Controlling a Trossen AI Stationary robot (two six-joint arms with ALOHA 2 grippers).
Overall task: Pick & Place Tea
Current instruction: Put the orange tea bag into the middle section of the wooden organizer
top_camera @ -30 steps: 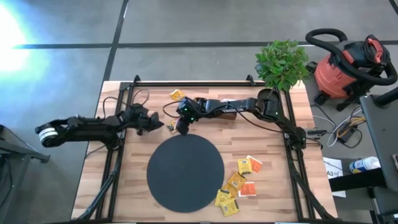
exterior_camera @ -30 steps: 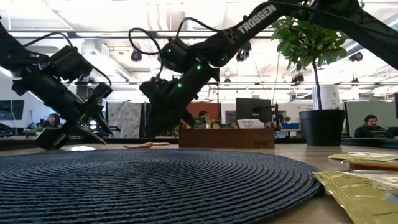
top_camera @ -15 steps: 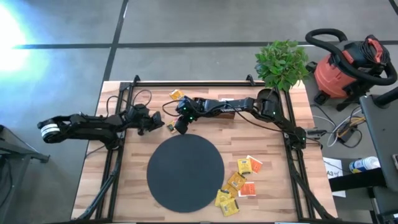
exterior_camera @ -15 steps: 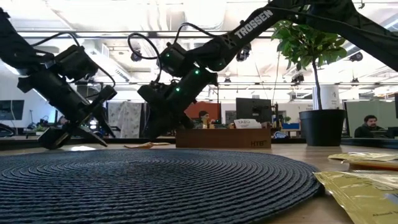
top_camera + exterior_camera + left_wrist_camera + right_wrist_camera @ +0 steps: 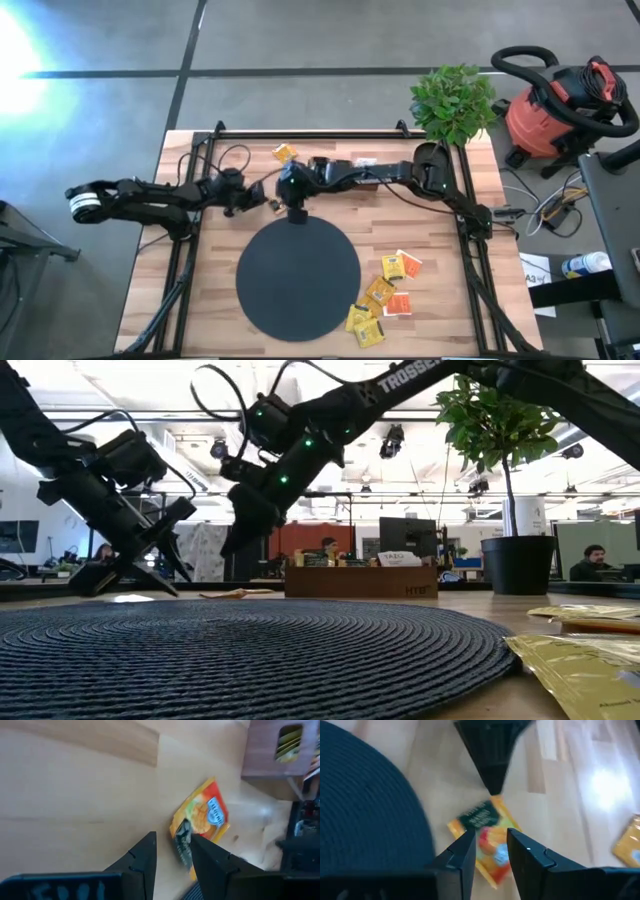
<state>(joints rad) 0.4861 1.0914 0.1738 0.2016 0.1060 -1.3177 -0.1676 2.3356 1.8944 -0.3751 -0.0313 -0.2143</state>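
Approach step: we are keeping the left gripper low and raising the right one, jaws part open and holding nothing, near one yellow-orange tea sachet (image 5: 201, 822) lying at the black mat's (image 5: 298, 277) twelve o'clock edge. Next we are needing one gripper (image 5: 487, 852) to straddle and close.

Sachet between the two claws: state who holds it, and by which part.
Neither claw holds it. The left claw meets the sachet's dark-green end; the right claw hovers open over it, gripping nothing.
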